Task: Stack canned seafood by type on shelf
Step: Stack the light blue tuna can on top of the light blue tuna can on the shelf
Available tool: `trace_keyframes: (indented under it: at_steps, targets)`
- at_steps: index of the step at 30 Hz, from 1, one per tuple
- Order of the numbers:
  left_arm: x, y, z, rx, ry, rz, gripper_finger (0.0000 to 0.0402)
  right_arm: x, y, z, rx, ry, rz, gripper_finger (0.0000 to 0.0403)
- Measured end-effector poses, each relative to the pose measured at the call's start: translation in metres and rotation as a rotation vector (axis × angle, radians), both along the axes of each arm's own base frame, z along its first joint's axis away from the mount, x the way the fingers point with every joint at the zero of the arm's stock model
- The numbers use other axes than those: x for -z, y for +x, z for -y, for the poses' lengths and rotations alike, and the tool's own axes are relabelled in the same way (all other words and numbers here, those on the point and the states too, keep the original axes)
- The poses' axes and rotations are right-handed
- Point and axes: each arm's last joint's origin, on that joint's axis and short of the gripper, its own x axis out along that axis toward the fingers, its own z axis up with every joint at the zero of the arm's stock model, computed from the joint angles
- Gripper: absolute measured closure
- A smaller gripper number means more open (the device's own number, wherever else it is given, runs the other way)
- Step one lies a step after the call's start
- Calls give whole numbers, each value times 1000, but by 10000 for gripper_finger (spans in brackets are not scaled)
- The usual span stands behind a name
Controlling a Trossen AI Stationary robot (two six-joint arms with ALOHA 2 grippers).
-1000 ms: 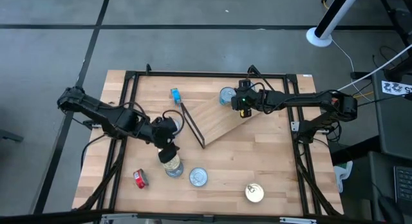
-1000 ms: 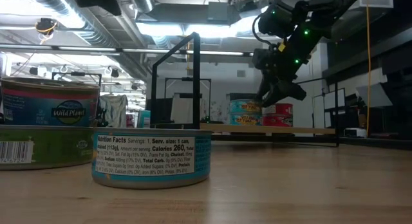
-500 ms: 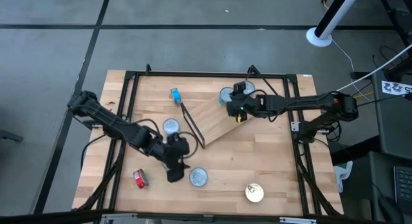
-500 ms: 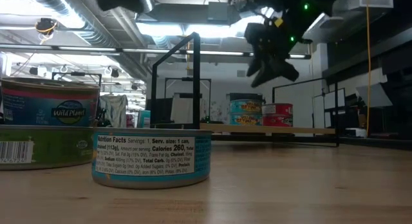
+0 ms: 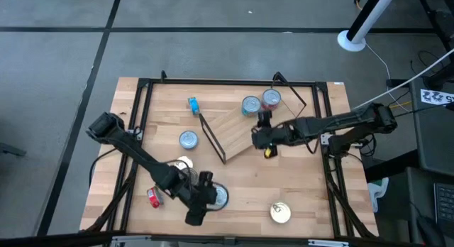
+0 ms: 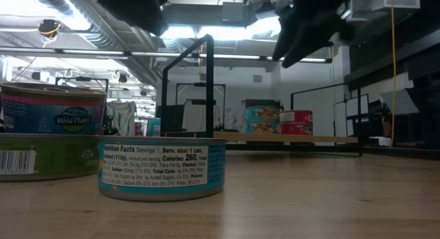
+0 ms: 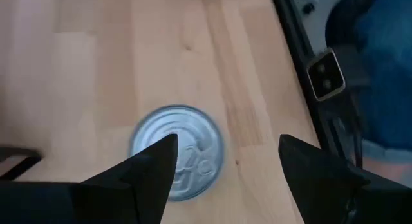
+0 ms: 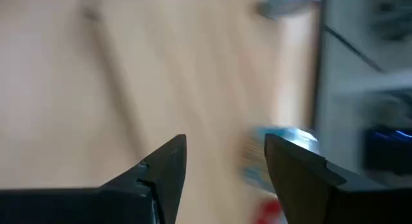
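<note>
Canned seafood: rigid, flat metal tins with smooth lids and walls, judged fairly heavy for their size and apt to slip; best gripped across the side wall, jaws straddling the lid. One silver-lidded tin (image 5: 218, 196) lies near the tabletop's front edge, directly below the left gripper (image 5: 201, 204), whose fingers stand apart and hold nothing. A red tin (image 5: 154, 197) lies nearby towards the front-left corner, and a gold-topped tin (image 5: 280, 213) towards the front-right. Two stacks of tins (image 5: 260, 102) stand side by side on the shelf (image 5: 237, 130) at its far end. The right gripper (image 5: 259, 139) hovers over the shelf's front edge, fingers apart, empty.
</note>
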Motion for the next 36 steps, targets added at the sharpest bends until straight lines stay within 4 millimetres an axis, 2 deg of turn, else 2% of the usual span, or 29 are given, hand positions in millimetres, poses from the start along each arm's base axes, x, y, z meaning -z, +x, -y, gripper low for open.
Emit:
trace_keyframes:
  at_steps: [7,16,26,36]
  targets:
    - [23,1,18,96,124,19,135,2,-8,-45,-180,276,-29,194]
    - [44,3,23,102,235,9,135,1,-17,-82,-248,385,-10,194]
    - [51,2,27,90,275,14,135,-4,-22,-108,-303,448,58,194]
    - [75,1,35,120,348,-13,135,-3,-22,-121,-342,460,83,194]
